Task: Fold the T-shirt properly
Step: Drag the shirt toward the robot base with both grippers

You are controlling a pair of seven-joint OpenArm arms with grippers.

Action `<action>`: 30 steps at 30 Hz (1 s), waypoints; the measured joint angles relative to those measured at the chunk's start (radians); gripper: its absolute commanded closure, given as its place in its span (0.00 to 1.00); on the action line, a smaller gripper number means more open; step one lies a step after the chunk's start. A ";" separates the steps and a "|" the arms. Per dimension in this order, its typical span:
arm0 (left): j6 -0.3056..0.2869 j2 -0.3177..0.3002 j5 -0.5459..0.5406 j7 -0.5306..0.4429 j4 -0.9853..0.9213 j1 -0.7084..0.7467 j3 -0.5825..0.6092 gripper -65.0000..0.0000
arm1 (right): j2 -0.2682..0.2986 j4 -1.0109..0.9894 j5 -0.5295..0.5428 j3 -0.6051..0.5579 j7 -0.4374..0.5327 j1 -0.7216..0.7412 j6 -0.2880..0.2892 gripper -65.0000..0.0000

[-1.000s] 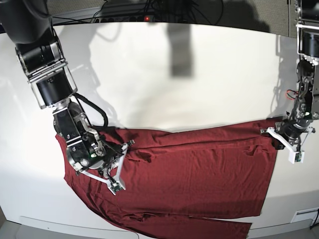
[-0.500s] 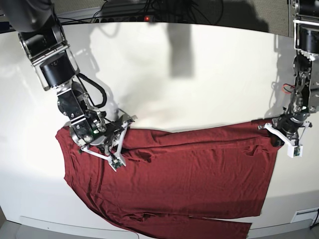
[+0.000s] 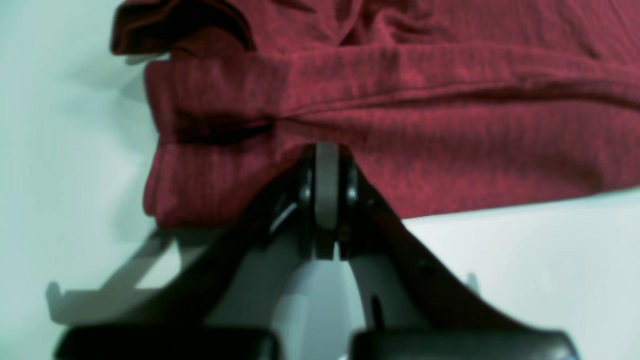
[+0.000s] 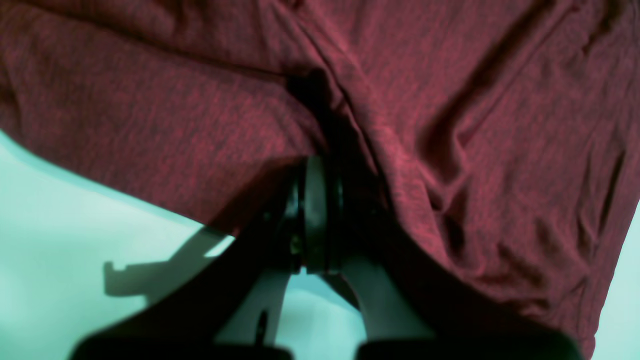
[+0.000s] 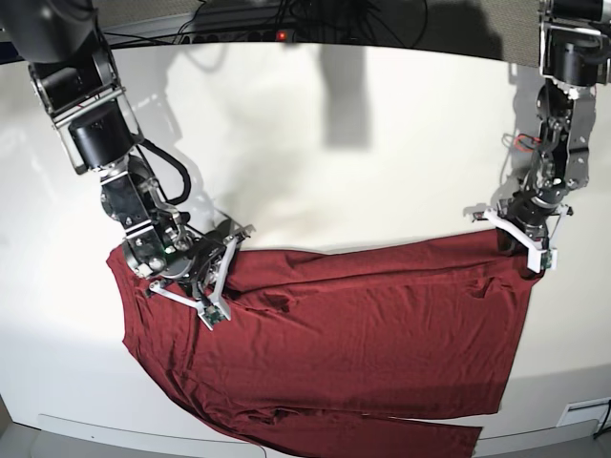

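The maroon T-shirt [image 5: 363,334] lies spread across the front half of the white table [image 5: 315,143], with a sleeve trailing along the front edge. My left gripper [image 5: 516,239], on the base view's right, is shut on the shirt's far right corner; in the left wrist view the jaws [image 3: 326,165] pinch the folded hem [image 3: 400,115]. My right gripper [image 5: 205,277], on the base view's left, is shut on the shirt's far left edge; in the right wrist view [image 4: 320,175] the closed jaws lie over the cloth.
Cables and a power strip with a red light [image 5: 282,35] run along the table's back edge. A dark shadow [image 5: 344,95] falls on the table's far middle. The table's front edge [image 5: 115,425] is near the shirt's lower hem.
Both grippers have moved toward the table's back, while the shirt's far edge has stayed in place. My right gripper has moved back a little and down; my left gripper has shifted back and inward.
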 measured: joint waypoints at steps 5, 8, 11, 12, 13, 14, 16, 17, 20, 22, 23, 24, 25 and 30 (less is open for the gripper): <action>-0.006 -0.001 0.000 -0.045 0.008 0.047 -0.002 1.00 | 0.016 0.009 0.008 0.005 0.046 -0.043 0.001 1.00; -0.006 -0.001 0.039 -0.060 0.015 0.073 -0.003 1.00 | 0.030 0.030 0.006 0.006 0.090 -0.088 -0.001 1.00; -0.009 -0.003 0.056 -0.082 0.031 0.107 -0.004 1.00 | 0.057 0.089 -0.004 0.007 0.097 -0.145 -0.003 1.00; -0.009 -0.003 0.056 -0.086 0.040 0.121 -0.007 1.00 | 0.067 0.115 -0.005 0.007 0.093 -0.167 -0.006 1.00; -0.008 -0.004 0.056 -0.092 0.051 0.135 -0.008 1.00 | 0.077 0.146 -0.009 0.008 0.088 -0.190 -0.007 1.00; -0.005 -0.005 0.056 -0.100 0.067 0.152 -0.008 1.00 | 0.087 0.179 -0.010 0.008 0.082 -0.212 -0.011 1.00; -0.005 -0.006 0.057 -0.098 0.101 0.185 -0.008 1.00 | 0.108 0.249 -0.011 0.009 0.069 -0.261 -0.015 1.00; -0.002 -0.007 0.060 -0.097 0.118 0.201 -0.008 1.00 | 0.119 0.282 -0.010 0.010 0.066 -0.287 -0.018 1.00; 0.001 -0.012 0.069 -0.089 0.175 0.253 -0.008 1.00 | 0.158 0.368 -0.010 0.010 0.061 -0.359 -0.017 1.00; 0.002 -0.014 0.107 -0.090 0.211 0.291 -0.008 1.00 | 0.185 0.418 -0.010 0.010 0.060 -0.406 -0.017 1.00; 0.003 -0.014 0.113 -0.090 0.228 0.310 -0.008 1.00 | 0.198 0.441 -0.011 0.010 0.061 -0.430 -0.018 1.00; 0.006 -0.014 0.116 -0.092 0.243 0.327 -0.008 1.00 | 0.210 0.462 -0.011 0.011 0.062 -0.454 -0.021 1.00; 0.006 -0.014 0.117 -0.097 0.257 0.346 -0.008 1.00 | 0.222 0.482 -0.012 0.011 0.063 -0.476 -0.032 1.00; 0.006 -0.017 0.119 -0.130 0.312 0.442 -0.013 1.00 | 0.268 0.571 -0.018 0.013 0.089 -0.595 -0.086 1.00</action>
